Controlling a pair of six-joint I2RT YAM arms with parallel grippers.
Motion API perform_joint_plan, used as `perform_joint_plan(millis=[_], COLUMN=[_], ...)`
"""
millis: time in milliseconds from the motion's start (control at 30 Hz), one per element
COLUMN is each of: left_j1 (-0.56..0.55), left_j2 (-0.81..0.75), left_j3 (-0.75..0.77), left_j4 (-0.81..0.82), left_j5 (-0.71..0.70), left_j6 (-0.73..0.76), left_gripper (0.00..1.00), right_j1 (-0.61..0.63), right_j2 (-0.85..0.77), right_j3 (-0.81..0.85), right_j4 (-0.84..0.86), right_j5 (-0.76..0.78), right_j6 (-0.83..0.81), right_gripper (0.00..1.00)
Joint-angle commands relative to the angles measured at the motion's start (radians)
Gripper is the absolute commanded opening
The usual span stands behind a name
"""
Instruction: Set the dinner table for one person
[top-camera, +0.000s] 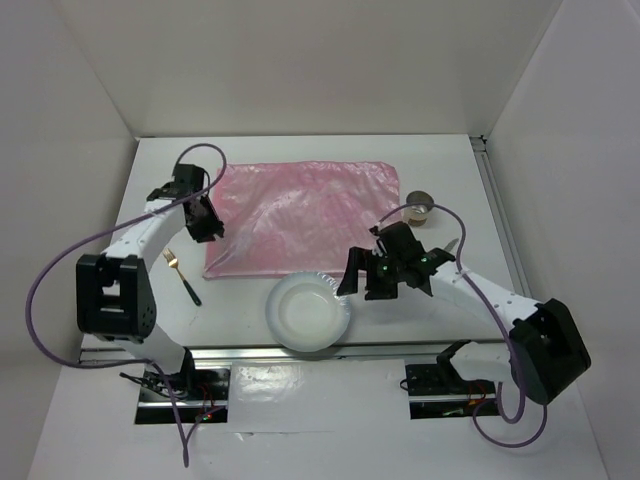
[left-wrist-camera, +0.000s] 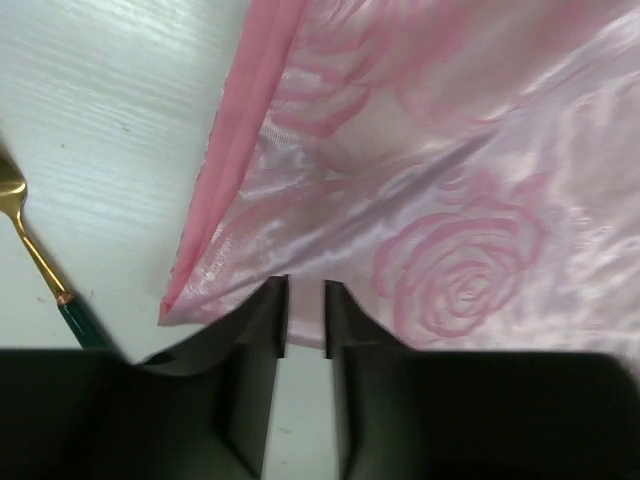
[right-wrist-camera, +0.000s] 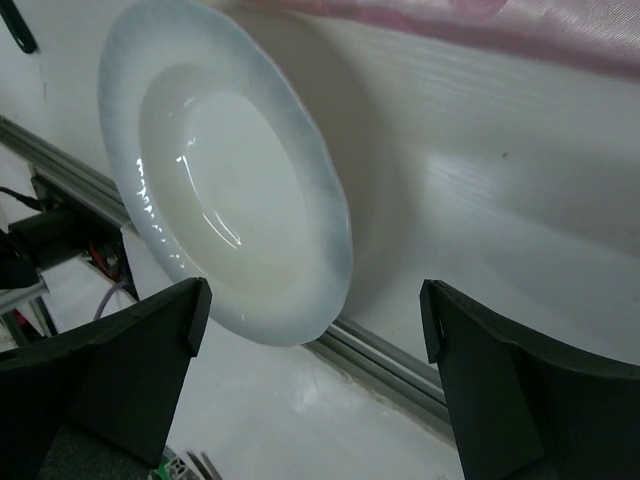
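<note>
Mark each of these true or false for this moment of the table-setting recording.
1. The plate lies on the pink mat. False: it sits on the bare dinner table, at the near edge.
2. The right gripper hangs wide open over the plate, holding nothing. True.
3. The fork lies right of the mat, beside the cup. False: it lies left of the mat.
4. The cup stands off the mat, to its right. True.
5. The left gripper is over the cup. False: it is at the mat's left edge.
</note>
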Motion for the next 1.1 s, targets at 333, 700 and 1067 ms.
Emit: perform_joint_plan(millis=[333, 700, 1067], left_j1=[-0.013, -0.013, -0.013], left_j2=[-0.217, -0.243, -0.262], left_j3=[0.056, 0.045, 0.065], left_j4=[-0.009, -0.018, -0.018], left_j5=[-0.072, -0.058, -0.077], left_j6=[0.021, 0.03, 0.068], left_gripper=[0.45, 0.45, 0.41], right_j1=[0.143, 0.225, 0.234], right_j2=[0.169, 0.229, 0.185], right_j3=[-0.05, -0.059, -0.079], right_j4=[0.26, 0.239, 0.211], right_j5=[0.002, 0.153, 0.207], right_j6=[0.166, 0.269, 0.334], right_gripper=[0.91, 0.75, 0.14])
